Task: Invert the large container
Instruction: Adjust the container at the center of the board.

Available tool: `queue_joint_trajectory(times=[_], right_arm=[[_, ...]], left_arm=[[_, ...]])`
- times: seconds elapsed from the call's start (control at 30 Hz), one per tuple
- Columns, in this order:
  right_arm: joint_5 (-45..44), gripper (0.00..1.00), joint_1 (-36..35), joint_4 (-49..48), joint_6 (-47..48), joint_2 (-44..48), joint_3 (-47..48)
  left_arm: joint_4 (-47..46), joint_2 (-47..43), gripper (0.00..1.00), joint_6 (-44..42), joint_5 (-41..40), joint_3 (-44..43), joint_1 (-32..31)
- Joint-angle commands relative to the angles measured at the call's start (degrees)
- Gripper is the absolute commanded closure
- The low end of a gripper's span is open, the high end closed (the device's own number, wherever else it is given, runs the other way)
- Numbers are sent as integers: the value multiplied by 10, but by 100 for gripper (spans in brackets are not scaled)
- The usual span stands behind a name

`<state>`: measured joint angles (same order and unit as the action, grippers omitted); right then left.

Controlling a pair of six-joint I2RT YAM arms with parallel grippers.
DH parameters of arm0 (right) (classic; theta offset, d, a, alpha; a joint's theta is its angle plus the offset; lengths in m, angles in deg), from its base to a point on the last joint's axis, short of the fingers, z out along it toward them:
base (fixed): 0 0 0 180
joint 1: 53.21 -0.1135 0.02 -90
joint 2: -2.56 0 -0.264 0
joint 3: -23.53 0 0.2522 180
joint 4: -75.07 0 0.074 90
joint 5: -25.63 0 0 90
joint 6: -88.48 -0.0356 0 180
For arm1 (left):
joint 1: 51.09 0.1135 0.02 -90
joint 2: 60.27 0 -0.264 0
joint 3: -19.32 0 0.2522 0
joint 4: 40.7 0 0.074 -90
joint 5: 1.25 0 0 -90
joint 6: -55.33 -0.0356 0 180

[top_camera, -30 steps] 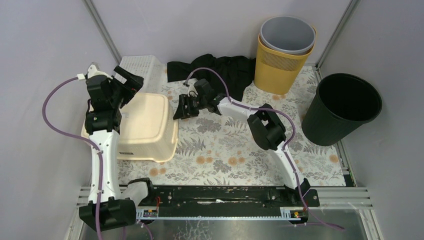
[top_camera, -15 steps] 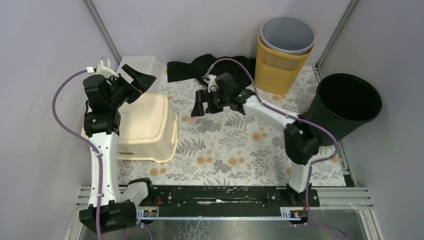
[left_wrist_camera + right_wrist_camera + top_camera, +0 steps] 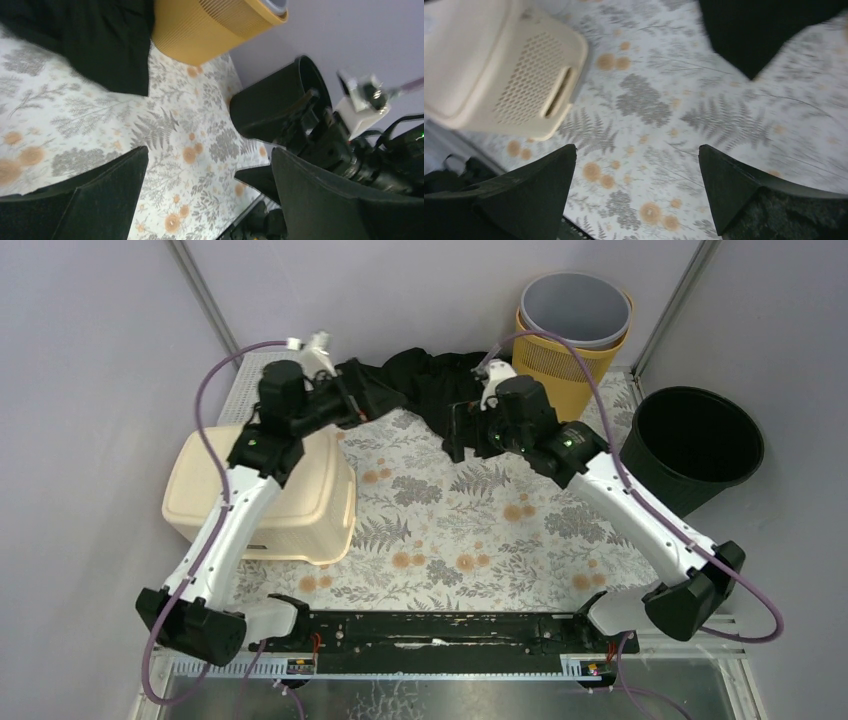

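Cream plastic, the large container (image 3: 310, 490) sits at the left of the table (image 3: 480, 530), seemingly base-up, just near-left of your left gripper (image 3: 345, 403), the closer one. Your right gripper (image 3: 457, 435) hangs well to its right; both have their fingers spread apart and hold nothing.

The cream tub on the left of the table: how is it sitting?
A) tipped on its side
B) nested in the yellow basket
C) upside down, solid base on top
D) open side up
C: the cream tub shows a closed flat base on top, with its rim down on the table.
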<state>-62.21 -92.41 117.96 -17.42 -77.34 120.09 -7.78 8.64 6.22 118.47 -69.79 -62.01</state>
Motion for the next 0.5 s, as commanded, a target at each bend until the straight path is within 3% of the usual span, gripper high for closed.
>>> queue_joint_trajectory(times=[0.0, 0.13, 0.27, 0.37, 0.47], right_arm=[[-176, 1, 22, 124, 19, 28, 73], [-329, 1, 56, 223, 10, 43, 114], [-402, 3, 119, 263, 5, 64, 137], [-442, 15, 161, 301, 9, 52, 173], [-471, 16, 211, 342, 16, 19, 219]], left_arm=[[16, 27, 0, -80, -106, -46, -111], [41, 41, 0, -111, -170, -30, -175], [36, 57, 0, -113, -189, 5, -233], [-6, 50, 0, -94, -158, 57, -243], [-43, 39, 0, -67, -117, 104, -245]])
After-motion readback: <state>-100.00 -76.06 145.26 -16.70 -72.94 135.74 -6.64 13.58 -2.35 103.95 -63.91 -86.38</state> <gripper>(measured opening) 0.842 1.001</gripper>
